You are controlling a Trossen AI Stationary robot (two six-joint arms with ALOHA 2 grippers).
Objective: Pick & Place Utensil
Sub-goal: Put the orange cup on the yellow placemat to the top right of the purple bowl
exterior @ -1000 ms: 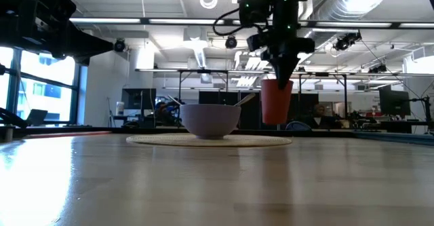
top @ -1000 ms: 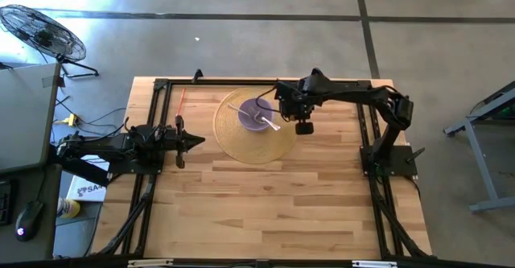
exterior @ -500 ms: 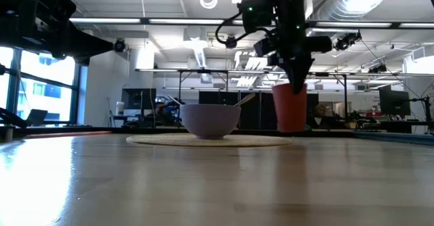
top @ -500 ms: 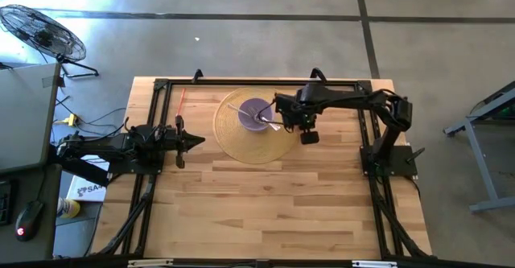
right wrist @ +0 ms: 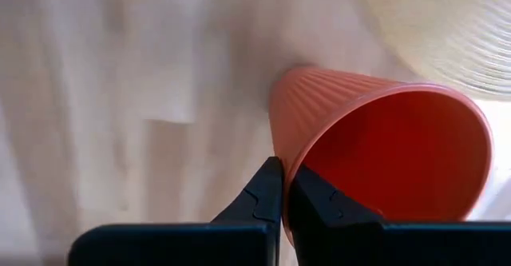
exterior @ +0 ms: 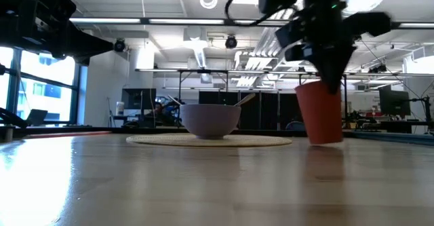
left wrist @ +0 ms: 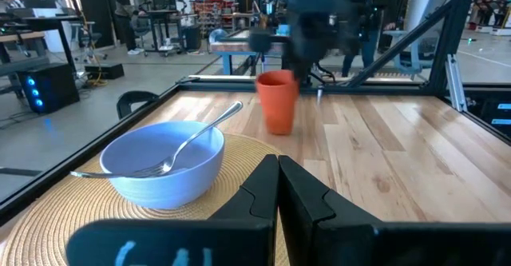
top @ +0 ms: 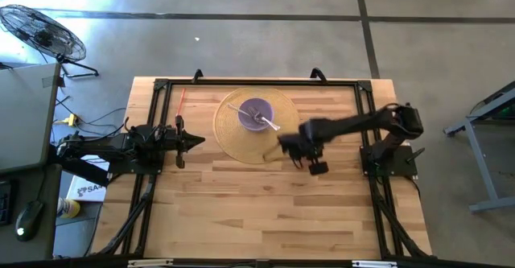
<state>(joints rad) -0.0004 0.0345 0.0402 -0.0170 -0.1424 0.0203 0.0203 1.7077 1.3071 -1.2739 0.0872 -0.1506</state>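
Cup (right wrist: pixel 375 150) rim sits pinched in our right claw (right wrist: pixel 281 188), while the fork (top: pixel 259 117) lies in the bowl (top: pixel 256 114) beyond it, nearer than our pressed-shut left claw (left wrist: pixel 278 188).

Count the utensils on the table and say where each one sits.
2. Two utensils, one seemingly a fork, lie in the bowl on the round woven mat, their handles leaning over the rim. No third shows; one could be hidden behind the orange cup.
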